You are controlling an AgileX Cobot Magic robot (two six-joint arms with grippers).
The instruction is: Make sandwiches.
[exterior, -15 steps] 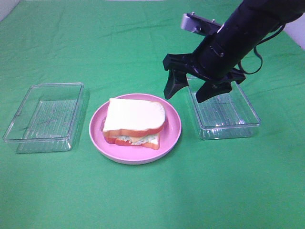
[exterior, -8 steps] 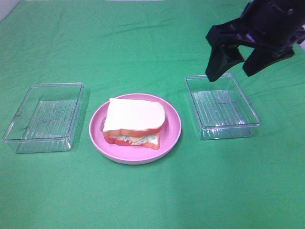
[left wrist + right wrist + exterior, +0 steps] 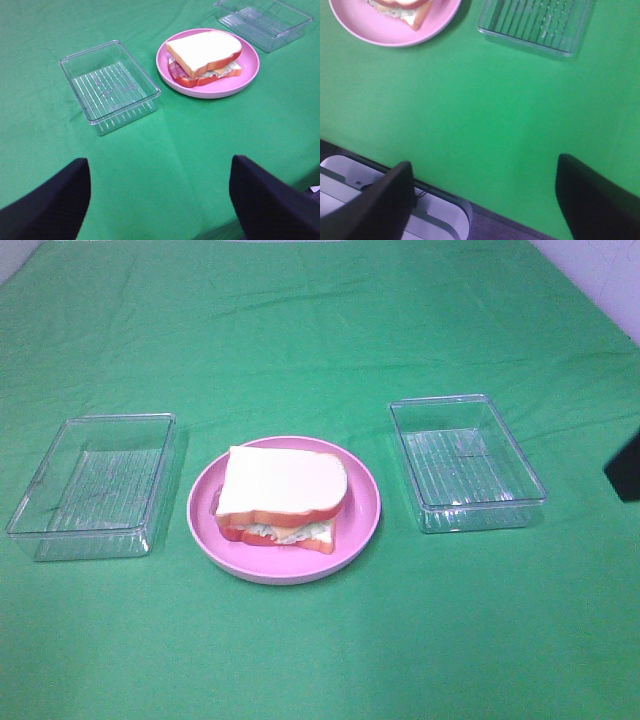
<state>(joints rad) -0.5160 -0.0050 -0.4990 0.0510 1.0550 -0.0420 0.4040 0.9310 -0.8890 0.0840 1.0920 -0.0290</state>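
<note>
Green cloth covers the desk point(image 3: 320, 650); the sandwich looks finished, well ahead of both spread, empty hands: left hand point(image 3: 160, 200), right hand point(image 3: 485, 200). Best to keep clear.

Plate point(image 3: 395, 25); tray point(image 3: 537, 22); parted tool point(image 3: 485, 200)

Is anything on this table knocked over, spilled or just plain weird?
Nothing is spilled or broken. The toy sandwich sits assembled on the round pink plate, its top white slice turned slightly askew from the bottom one. The two clear plastic trays, one on the left and one on the right, stand upright with nothing in them.
</note>
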